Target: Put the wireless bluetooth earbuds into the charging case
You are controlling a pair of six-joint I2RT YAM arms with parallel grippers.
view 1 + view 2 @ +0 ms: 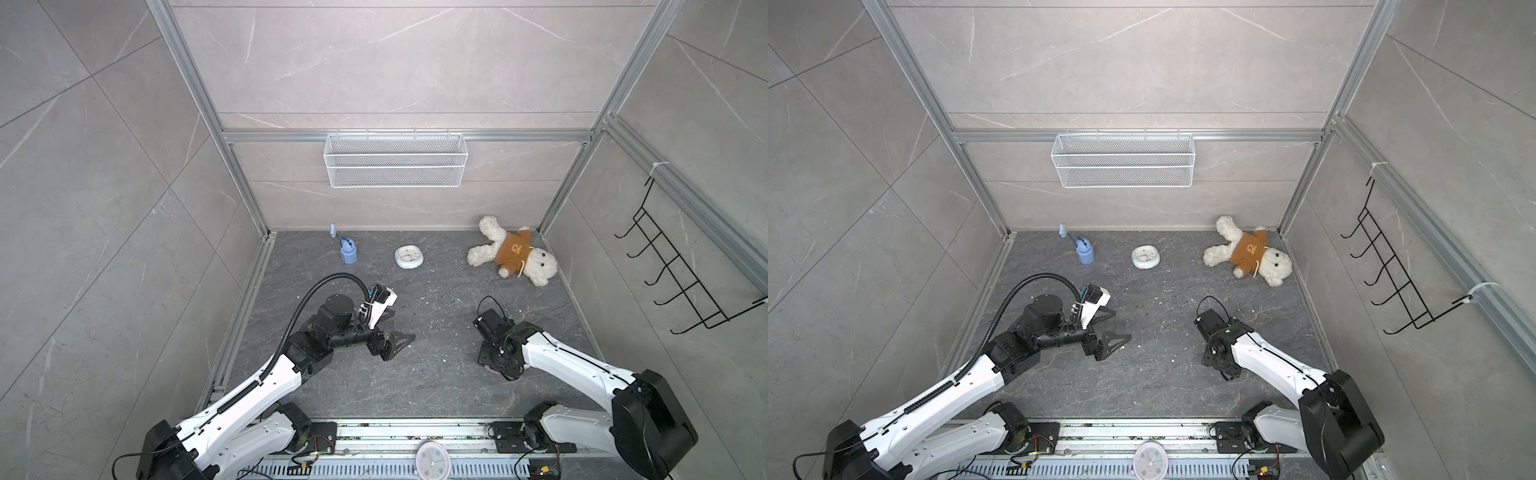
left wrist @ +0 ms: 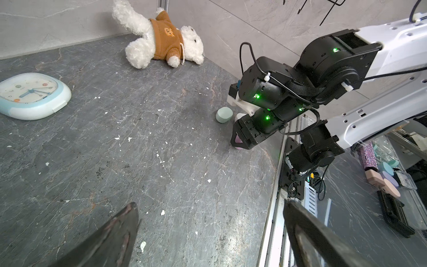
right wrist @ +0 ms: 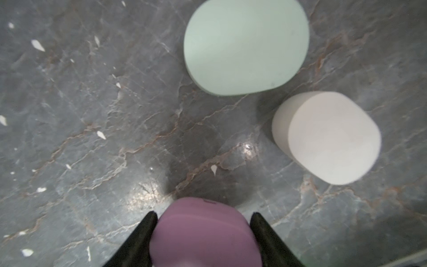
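The right claw was clamped on the purple case, toward the front edge of the table, with the mint case and white case just beyond. The left claw gaped wide over open table.

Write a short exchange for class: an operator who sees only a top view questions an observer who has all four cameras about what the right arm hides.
Operator: In my top view the right arm covers everything below its wrist. Is anything gripped there?
Observer: Yes. In the right wrist view the right tool is closed on a purple rounded item.
Operator: Is anything else lying under the arm?
Observer: Yes, two more rounded pieces. A mint green item and an off-white item sit on the tabletop ahead of the tool. They are apart from each other and from the purple one.
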